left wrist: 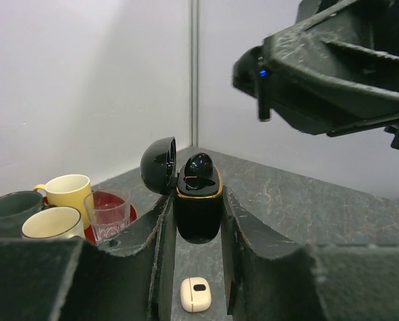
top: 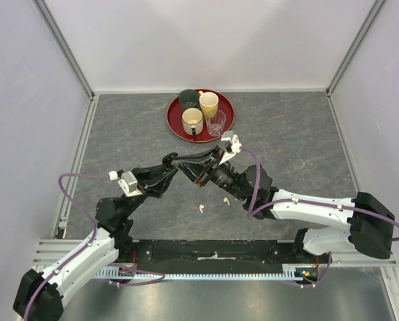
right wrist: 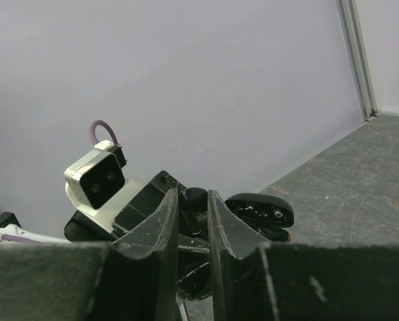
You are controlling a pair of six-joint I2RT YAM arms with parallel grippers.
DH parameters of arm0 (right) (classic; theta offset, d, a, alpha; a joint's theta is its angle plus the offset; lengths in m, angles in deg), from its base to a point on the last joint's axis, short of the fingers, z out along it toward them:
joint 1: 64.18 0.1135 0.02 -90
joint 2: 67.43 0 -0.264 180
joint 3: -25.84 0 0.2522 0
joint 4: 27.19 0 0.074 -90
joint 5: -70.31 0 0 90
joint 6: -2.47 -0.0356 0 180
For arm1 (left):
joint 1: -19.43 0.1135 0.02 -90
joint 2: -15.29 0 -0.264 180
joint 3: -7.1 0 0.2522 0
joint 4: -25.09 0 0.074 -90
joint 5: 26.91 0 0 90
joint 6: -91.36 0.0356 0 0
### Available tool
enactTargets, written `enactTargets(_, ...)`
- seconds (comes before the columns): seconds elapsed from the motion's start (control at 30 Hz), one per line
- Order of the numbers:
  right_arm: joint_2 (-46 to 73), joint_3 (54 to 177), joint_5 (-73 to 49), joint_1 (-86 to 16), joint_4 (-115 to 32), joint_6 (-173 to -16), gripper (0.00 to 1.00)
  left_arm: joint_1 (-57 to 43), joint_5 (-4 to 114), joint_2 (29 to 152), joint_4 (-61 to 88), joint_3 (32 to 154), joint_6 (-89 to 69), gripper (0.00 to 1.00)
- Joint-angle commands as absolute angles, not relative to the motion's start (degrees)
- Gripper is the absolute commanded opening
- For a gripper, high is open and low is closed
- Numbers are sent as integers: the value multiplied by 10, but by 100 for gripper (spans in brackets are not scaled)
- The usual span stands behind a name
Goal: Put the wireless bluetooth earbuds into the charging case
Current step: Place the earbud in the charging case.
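My left gripper (top: 175, 162) (left wrist: 198, 200) is shut on a glossy black charging case (left wrist: 198, 214), held upright above the table with its lid (left wrist: 158, 164) open. One black earbud (left wrist: 199, 164) sits in the case. My right gripper (top: 198, 167) (right wrist: 193, 200) is just above and beside the case. It is shut on a second black earbud (right wrist: 194, 198), whose stem (left wrist: 260, 100) hangs down with a blue light. Two small cream-white pieces (top: 201, 208) (top: 225, 200) lie on the table below; I cannot tell whether they are earbuds or a case. One (left wrist: 195, 294) shows a dark oval.
A red tray (top: 175, 124) at the back holds a dark green mug (top: 188, 97), a yellow mug (top: 209, 103), a cream mug (top: 192, 120) and a clear glass (top: 216, 123). White walls with metal posts close in the grey table.
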State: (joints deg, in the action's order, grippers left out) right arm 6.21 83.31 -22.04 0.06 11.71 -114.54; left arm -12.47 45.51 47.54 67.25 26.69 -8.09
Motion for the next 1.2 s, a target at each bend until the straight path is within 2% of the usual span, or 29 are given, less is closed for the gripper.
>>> enactTargets(0.0, 74, 859, -241, 3, 125, -1133, 0, -124, 439, 473, 712, 287, -92, 2)
enactTargets(1.17, 122, 856, -254, 14, 160, -1124, 0, -124, 418, 496, 730, 302, -113, 2)
